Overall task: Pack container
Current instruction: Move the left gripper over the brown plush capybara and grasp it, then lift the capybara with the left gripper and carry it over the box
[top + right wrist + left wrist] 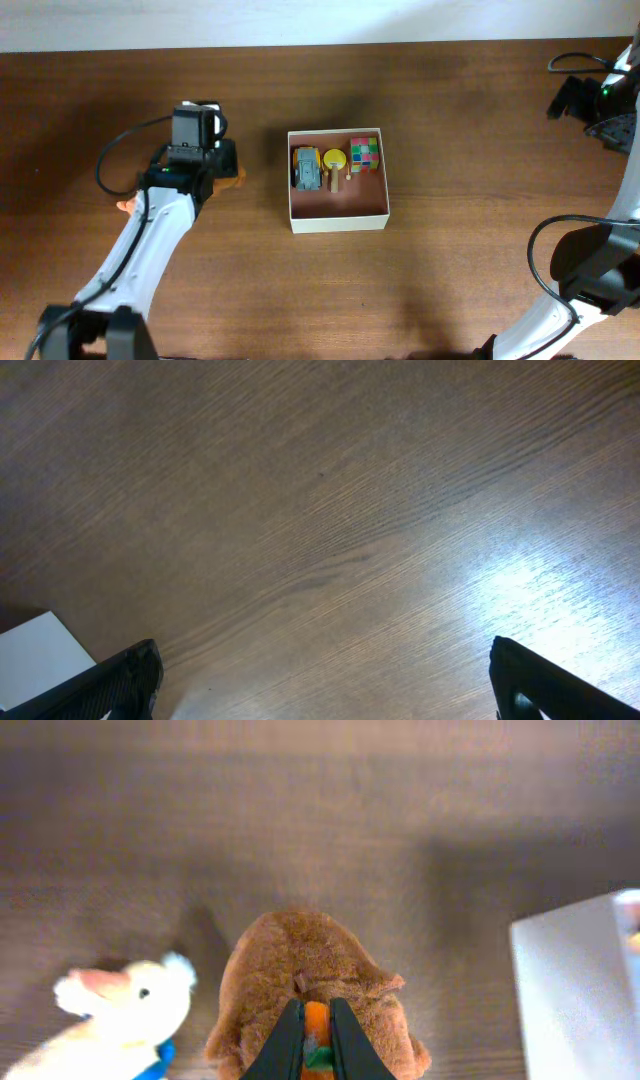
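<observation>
The container (pixel 337 217), a shallow square cardboard box with cream-white walls and pinkish-brown inside, sits mid-table; its white wall shows in the left wrist view (pixel 575 990) and a corner in the right wrist view (pixel 35 650). It holds a grey toy car (pixel 306 167), a yellow toy (pixel 334 160) and a colourful cube (pixel 364 152). My left gripper (pixel 316 1020) is shut on an orange part of a brown plush toy (pixel 300 980), left of the box; the toy peeks out by my arm in the overhead view (pixel 234 178). My right gripper (pixel 320 680) is open and empty at the far right.
A white plush toy with a blue collar (pixel 115 1015) lies just left of the brown plush. An orange bit (pixel 125 206) shows beside my left arm. The right arm and its cable (pixel 590 95) are at the table's right edge.
</observation>
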### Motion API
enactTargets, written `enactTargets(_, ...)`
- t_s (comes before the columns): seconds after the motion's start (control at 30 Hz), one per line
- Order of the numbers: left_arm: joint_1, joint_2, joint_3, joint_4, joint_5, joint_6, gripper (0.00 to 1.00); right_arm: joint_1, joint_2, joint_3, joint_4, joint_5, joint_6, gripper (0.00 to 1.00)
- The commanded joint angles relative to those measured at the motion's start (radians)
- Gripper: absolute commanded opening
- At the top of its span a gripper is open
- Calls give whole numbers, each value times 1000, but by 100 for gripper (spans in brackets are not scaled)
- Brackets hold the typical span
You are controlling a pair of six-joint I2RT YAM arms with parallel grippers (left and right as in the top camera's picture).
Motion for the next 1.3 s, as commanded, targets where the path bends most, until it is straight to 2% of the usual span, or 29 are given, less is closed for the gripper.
enactTargets(0.0,-6,-102,43,-9,-2,2,2,5,-5,8,0,-6,-5,99)
enactTargets(0.1,-6,-151,43,-25,70,5,2,5,-5,8,0,-6,-5,99)
enactTargets(0.3,-20,-219,43,-51,377,10,2,5,-5,8,0,-6,-5,99)
enactTargets(0.43,-77,-220,43,-51,447,46,2,5,-5,8,0,-6,-5,99)
enactTargets(0.7,-269,-220,43,-27,449,188,2,5,-5,8,0,-6,-5,99)
enactTargets(0.9,-346,-219,43,8,384,206,2,5,-5,8,0,-6,-5,98)
enactTargets(1.0,-383,-201,43,50,383,196,2,5,-5,8,0,-6,-5,99)
enactTargets(1.13,-426,-150,43,135,373,118,2,5,-5,8,0,-6,-5,99)
enactTargets(1.27,-481,-74,43,208,296,38,2,5,-5,8,0,-6,-5,99)
